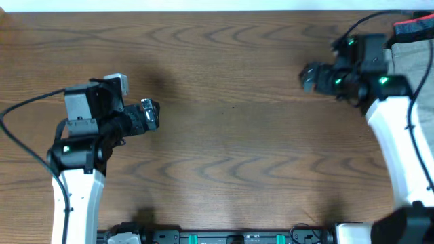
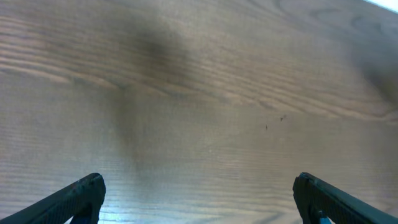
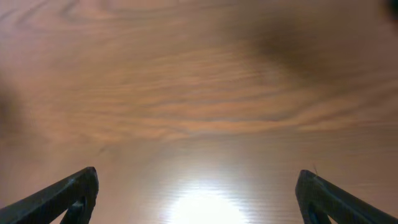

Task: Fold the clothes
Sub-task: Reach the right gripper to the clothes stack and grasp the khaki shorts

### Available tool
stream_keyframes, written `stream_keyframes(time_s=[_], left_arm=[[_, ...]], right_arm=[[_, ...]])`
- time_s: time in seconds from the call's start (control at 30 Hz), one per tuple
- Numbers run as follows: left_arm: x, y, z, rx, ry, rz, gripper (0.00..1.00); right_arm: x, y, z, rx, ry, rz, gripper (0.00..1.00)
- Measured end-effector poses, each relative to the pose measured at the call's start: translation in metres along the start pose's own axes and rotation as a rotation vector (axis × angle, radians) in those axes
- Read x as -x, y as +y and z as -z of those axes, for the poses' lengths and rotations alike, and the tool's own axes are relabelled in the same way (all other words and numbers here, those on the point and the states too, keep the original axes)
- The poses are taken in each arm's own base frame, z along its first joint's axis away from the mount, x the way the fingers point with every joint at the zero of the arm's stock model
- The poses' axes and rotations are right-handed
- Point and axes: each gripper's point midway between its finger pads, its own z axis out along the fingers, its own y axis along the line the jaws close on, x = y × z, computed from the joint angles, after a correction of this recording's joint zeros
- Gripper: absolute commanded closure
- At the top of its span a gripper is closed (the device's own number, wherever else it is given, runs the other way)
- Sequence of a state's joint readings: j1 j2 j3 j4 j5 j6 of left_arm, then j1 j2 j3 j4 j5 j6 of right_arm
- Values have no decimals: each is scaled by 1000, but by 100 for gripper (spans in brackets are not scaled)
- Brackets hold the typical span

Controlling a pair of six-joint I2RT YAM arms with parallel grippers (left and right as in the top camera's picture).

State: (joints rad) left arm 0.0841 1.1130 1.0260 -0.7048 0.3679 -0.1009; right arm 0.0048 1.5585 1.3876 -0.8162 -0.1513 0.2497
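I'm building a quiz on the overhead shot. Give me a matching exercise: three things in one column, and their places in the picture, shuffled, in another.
Things:
1. left gripper
2. right gripper
3. red-trimmed garment

Places:
A. top right corner
B. left of centre, mid height
C. right of centre, upper half

Pairs: 1-B, 2-C, 3-A

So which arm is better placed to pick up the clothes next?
Right. The clothes lie at the table's right edge, close behind the right gripper, which is open and empty. The left gripper, also open, sits far across the table.
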Motion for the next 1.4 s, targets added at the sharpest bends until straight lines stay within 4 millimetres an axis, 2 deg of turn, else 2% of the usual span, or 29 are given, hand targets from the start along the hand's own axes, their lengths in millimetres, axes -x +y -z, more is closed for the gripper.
stream_keyframes(time_s=[0.3, 0.4, 0.53, 0.7, 0.77, 0.97, 1.1, 1.23, 1.4], left_arm=[[30, -8, -9, 3, 81, 12, 2], [39, -12, -14, 0, 100, 8, 2], [40, -14, -24, -2, 133, 7, 2], [32, -8, -40, 8, 188, 22, 2], [29, -6, -46, 11, 207, 28, 2], [26, -4, -52, 15, 226, 34, 2], [26, -4, -52, 15, 226, 34, 2], [28, -4, -52, 14, 221, 33, 2], [32, -4, -53, 11, 203, 27, 2]], right_arm=[[56, -94, -19, -282, -27, -150, 1], [70, -123, -25, -351, -57, -192, 1], [82, -164, -37, -433, -101, -248, 1], [70, -210, -58, -546, -72, -329, 4], [65, -226, -66, -583, -61, -352, 7], [48, -263, -86, -650, -24, -403, 9], [36, -280, -99, -673, 10, -417, 12], [25, -283, -108, -680, 65, -368, 15], [18, -292, -105, -765, 100, -314, 13]])
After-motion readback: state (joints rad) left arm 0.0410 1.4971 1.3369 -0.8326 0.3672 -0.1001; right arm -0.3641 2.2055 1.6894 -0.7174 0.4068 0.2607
